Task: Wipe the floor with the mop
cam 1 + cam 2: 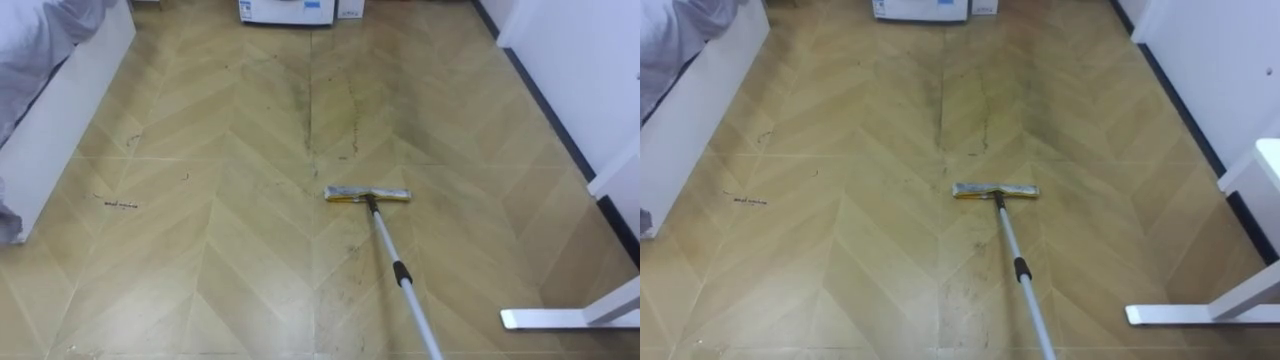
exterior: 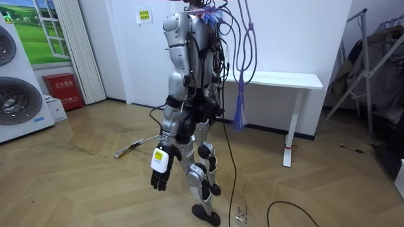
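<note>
**Mop head flat on the floor ahead of the standing robot**

Nearest to us, in the room view, the robot stood upright on the wood floor (image 2: 76, 183). Its left hand (image 2: 160, 175) hung by its thigh, fingers relaxed and holding nothing. That hand was well apart from the mop (image 1: 385, 240).

In the eye views, the pole (image 1: 412, 295) came up from the bottom edge, right of centre, and slanted away to the left. We could not tell what gripped its near end. A table leg (image 1: 570, 318) lay near on the right.

Beyond, the head (image 1: 367, 194) lay flat and crosswise on the boards, mid-floor. A bed (image 1: 70, 100) stood along the left. Farther on, dark streaks (image 1: 308, 110) ran toward a white washer (image 1: 288, 10) at the far wall.

We judged the mopping to be under way, with the streaked boards not yet reached. The next move called for pushing the head straight ahead over those streaks. It also called for keeping the head flat and the pole clear of the table leg.
</note>
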Robot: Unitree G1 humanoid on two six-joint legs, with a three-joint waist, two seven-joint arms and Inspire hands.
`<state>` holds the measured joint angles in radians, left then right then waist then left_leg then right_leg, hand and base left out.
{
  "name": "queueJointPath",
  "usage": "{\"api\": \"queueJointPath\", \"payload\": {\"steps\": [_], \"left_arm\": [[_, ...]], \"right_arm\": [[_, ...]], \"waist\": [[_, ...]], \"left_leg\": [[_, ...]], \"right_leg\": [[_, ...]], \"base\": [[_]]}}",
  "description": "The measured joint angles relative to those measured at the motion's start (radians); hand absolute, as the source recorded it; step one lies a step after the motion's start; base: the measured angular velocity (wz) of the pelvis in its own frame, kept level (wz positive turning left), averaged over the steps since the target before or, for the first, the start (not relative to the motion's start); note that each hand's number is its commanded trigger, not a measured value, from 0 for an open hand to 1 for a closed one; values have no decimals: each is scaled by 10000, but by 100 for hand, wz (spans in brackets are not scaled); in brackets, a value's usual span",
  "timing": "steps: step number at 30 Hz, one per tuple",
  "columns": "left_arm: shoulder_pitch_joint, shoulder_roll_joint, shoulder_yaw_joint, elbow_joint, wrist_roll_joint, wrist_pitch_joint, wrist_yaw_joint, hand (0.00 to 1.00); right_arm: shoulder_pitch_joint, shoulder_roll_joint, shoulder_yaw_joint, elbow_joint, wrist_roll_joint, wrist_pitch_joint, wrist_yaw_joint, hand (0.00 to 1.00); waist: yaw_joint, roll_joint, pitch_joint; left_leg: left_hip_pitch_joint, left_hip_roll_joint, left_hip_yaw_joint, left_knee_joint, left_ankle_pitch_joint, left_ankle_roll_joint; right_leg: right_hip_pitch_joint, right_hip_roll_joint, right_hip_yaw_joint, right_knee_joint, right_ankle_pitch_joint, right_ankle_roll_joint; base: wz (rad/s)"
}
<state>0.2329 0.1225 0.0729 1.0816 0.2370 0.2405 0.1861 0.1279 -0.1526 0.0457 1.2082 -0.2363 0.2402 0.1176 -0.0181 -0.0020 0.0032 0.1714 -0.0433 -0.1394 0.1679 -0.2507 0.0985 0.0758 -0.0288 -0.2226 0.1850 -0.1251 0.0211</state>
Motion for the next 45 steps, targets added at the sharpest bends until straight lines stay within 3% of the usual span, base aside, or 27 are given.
{"api": "queueJointPath", "payload": {"steps": [10,11,20,25,30,33,34,37,38,39,42,43,44,45], "left_arm": [[-142,1,19,-4,113,76,-33,0],[-239,1,18,-5,110,144,-62,0],[-1402,-143,-307,664,89,-87,-215,0],[-1553,-170,-377,870,81,-242,-141,0],[-1635,-239,-460,1264,-80,-138,-95,0],[-1660,-315,-448,1263,-90,10,9,0],[-1674,-330,-449,1262,-102,10,23,0],[-1730,-383,-620,1286,-587,-8,92,0],[-1716,-368,-728,1322,-906,-3,101,0],[-1721,-350,-871,1340,-1267,-8,151,0],[-1728,-279,-1060,1376,-2153,-16,305,0],[-1729,-247,-1171,1375,-2365,-23,344,0],[-1752,-198,-1302,1372,-2774,-50,497,0],[-1745,-97,-1452,1377,-3271,-70,645,0]], "right_arm": [[-84,-5,36,-25,-54,47,11,100],[-158,-5,66,-24,-55,124,-26,100],[-912,-20,206,438,1088,103,-570,100],[-1091,-10,204,686,1589,-56,-919,100],[-1292,-26,207,1010,2109,-256,-1465,100],[-1226,-17,228,1175,2426,-249,-1653,100],[-1221,-23,276,1174,2538,-249,-1708,100],[-1222,-34,437,1171,2758,-248,-1970,100],[-1212,-40,537,1177,2871,-245,-2046,100],[-1192,-49,606,1207,3066,-239,-2092,100],[-1694,-61,654,1576,3313,-239,-2169,100],[-1904,-84,647,1706,3317,-242,-2171,100],[-2452,-179,559,2046,3287,-188,-2165,100],[-3072,-286,483,2306,3246,-147,-2133,100]], "waist": [[42,-25,12],[84,-11,-20],[251,-64,6],[260,-59,23],[258,21,93],[271,41,115],[273,44,119],[296,101,174],[376,182,210],[470,204,204],[591,168,174],[623,151,162],[730,106,159],[977,-59,153]], "left_leg": [[-119,2,84,5,0,-1],[-245,0,130,38,0,-1],[-1827,-82,152,629,-21,-39],[-3057,-108,38,1220,-100,-170],[-4855,-399,67,2358,-163,-272],[-5933,-412,599,3168,-317,-354],[-6186,-422,592,3368,-394,-370],[-7236,-449,574,4596,-858,-485],[-7571,-389,526,5301,-1227,-558],[-7859,-381,472,5984,-1552,-656],[-8506,-372,508,7314,-1935,-868],[-8705,-333,611,7627,-1925,-919],[-9379,-176,955,8813,-1510,-1271],[-10369,-10,1222,10257,-210,-1561]], "right_leg": [[-154,1,61,42,1,-2],[-297,-3,91,86,5,-9],[-1893,-139,3,722,-30,-103],[-2970,-180,-19,1103,-110,-220],[-4823,-582,-21,2473,-596,-338],[-5939,-788,71,3427,-900,-419],[-6190,-822,67,3644,-972,-452],[-7123,-935,28,4805,-1413,-614],[-7352,-909,-7,5296,-1699,-707],[-7601,-936,-28,5921,-2088,-831],[-8167,-1097,-35,7234,-2789,-992],[-8306,-1070,5,7430,-2892,-1063],[-8561,-1024,60,7837,-3074,-1213],[-8814,-877,273,8165,-3154,-1348]], "base": [[-2],[-11],[-1],[10],[15],[22],[16],[14],[8],[9],[16],[15],[0],[-14]]}}
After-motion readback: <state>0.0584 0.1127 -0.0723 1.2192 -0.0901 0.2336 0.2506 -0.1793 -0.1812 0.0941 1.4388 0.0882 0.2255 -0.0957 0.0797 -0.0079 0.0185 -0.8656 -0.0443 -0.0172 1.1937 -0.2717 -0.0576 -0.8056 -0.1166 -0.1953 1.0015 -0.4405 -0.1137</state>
